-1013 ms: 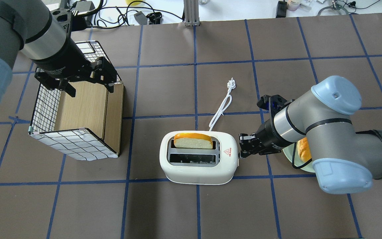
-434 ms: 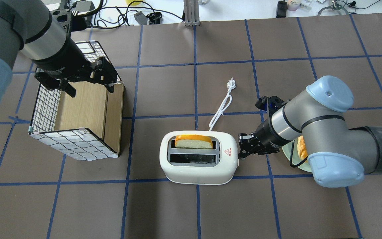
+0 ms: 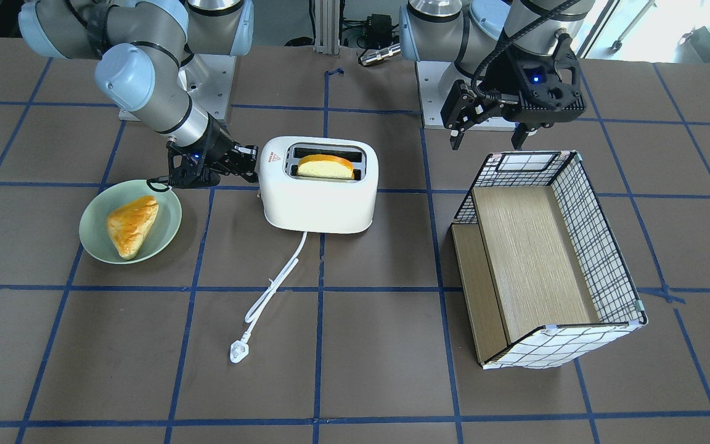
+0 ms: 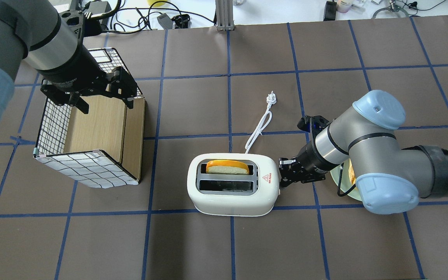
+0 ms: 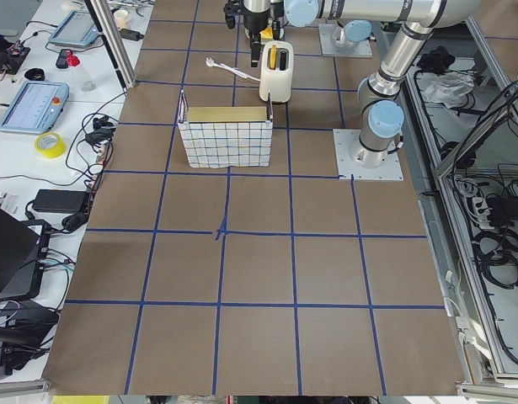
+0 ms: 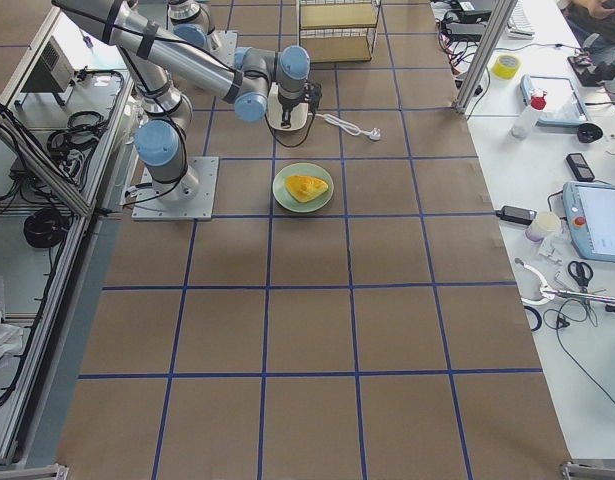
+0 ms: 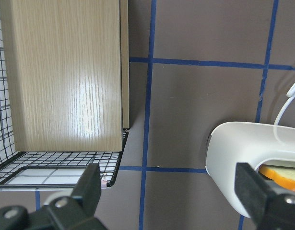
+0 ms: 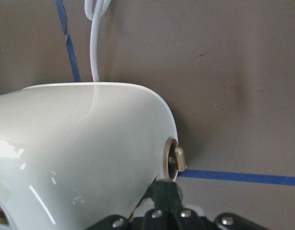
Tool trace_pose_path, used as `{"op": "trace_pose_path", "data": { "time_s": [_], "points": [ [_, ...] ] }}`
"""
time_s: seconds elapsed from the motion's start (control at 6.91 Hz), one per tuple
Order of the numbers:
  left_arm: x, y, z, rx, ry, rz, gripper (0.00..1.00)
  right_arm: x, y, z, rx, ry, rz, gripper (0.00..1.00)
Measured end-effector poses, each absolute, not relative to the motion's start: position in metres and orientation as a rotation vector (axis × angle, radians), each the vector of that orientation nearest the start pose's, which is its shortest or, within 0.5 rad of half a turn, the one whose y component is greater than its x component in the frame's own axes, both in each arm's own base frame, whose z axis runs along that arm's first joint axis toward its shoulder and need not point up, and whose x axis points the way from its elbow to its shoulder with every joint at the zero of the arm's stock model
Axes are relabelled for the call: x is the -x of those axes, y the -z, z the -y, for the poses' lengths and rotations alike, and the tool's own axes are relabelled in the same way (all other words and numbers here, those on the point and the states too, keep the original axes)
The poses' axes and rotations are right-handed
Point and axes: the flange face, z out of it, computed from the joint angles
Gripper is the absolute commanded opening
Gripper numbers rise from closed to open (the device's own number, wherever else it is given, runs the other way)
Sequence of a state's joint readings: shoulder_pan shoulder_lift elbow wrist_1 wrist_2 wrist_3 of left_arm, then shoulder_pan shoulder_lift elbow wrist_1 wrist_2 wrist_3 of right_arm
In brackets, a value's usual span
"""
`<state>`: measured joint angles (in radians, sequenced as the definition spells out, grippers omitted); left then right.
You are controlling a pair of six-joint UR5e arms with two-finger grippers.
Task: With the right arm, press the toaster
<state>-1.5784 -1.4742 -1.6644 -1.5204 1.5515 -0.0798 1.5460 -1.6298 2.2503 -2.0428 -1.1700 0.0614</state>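
Overhead exterior | toaster lying lengthwise toward right gripper | gripper against toaster's lever end, fingers pinched together, holding nothing | left gripper well apart, beyond toaster's other end

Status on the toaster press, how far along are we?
Done: the right gripper is shut and sits at the toaster's end wall. In hand: the press itself; the bread slice sits lower in its slot than a second ago but still pokes above the top. Left: finish the push, then back off. The lever shows just above the fingers and the bread still stands high, so it hasn't latched yet.
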Motion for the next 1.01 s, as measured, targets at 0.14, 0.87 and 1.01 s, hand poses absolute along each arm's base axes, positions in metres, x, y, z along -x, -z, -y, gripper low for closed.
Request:
{"op": "trace_pose_path", "data": {
  "time_s": [0.14, 0.87, 1.01],
  "points": [
    [0.139, -0.493, 0.455, 0.113, 0.083, -3.16, 1.0, -0.162, -0.248, 0.384, -0.163, -0.232, -2.733, 0.0],
    [0.139, -0.493, 0.455, 0.113, 0.083, -3.16, 1.0, -0.147, -0.273, 0.406, -0.189, -0.174, -2.888, 0.04],
    [0.139, -0.493, 0.455, 0.113, 0.082, -3.16, 1.0, -0.141, -0.297, 0.418, -0.181, -0.138, -2.954, 0.06]
  ]
}}
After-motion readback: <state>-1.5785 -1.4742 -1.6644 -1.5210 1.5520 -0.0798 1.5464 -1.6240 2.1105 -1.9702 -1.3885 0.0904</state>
